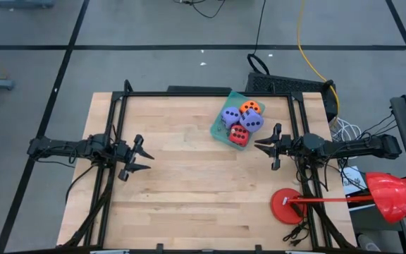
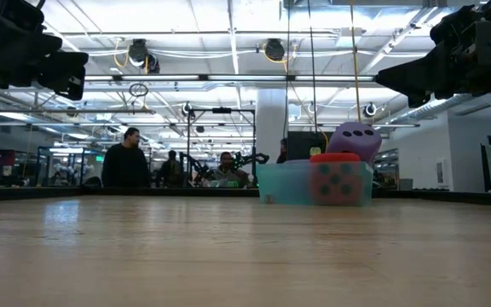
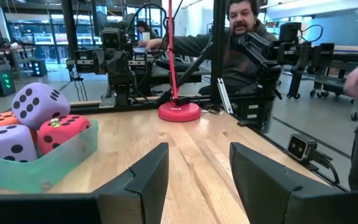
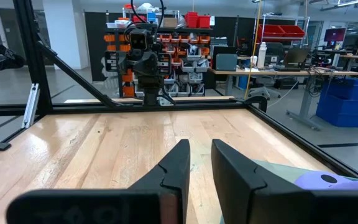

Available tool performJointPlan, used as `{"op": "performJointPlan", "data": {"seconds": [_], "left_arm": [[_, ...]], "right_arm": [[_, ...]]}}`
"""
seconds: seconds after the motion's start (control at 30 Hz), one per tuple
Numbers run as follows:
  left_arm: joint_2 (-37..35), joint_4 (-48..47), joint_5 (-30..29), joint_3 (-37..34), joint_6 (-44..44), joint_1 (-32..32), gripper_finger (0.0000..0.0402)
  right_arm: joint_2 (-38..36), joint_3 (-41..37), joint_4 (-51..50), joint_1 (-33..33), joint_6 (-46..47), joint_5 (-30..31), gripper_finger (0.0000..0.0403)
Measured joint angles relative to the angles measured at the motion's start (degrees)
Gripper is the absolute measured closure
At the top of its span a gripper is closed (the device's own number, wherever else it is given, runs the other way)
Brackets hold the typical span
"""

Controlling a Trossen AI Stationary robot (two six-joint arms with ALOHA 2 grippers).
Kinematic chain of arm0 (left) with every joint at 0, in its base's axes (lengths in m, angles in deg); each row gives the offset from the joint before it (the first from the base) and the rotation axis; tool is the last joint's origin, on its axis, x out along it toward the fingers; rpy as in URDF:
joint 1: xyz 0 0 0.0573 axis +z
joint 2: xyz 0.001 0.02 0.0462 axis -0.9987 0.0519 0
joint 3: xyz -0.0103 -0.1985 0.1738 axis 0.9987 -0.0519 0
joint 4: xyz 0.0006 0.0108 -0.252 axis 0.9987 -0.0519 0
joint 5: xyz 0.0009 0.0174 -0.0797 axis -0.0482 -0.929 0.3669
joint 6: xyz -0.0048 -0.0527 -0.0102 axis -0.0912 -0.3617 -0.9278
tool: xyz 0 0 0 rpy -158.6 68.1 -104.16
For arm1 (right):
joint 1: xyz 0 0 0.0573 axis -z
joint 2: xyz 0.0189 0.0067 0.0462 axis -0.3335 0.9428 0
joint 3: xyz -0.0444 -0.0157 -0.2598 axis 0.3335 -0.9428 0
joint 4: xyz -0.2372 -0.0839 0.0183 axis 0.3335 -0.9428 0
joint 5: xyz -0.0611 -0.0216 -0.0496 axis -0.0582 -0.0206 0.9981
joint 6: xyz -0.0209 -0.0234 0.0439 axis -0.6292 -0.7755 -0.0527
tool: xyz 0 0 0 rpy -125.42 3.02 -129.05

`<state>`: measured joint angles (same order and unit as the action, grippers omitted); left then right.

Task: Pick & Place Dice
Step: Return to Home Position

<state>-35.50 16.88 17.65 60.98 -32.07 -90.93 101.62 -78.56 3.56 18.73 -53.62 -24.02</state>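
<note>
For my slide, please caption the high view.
Four dice rest in the teal tray; left gripper and right gripper hover empty.

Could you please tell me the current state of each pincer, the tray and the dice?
Left pincer: open, empty, above the table.
Right pincer: open, empty, beside the tray.
Teal tray: upright, holding all four dice.
Lavender dice: in tray, one perched on top.
Red die: in tray.
Orange die: in tray.

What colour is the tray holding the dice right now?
Translucent teal tray; it shows best in the left wrist view.
</note>
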Motion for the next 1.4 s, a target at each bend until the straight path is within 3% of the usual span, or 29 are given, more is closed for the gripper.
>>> {"op": "performJointPlan", "data": {"seconds": [0.47, 1.4], "left_arm": [[0.0, 0.0, 0.0, 0.0, 0.0, 0.0, 0.0249], [0.0, 0.0, 0.0, 0.1, 0.0, 0.0, 0.0204]], "right_arm": [[0.0, 0.0, 0.0, 0.0, 0.0, 0.0, 0.0344], [0.0, 0.0, 0.0, 0.0, 0.0, 0.0, 0.0344]]}}
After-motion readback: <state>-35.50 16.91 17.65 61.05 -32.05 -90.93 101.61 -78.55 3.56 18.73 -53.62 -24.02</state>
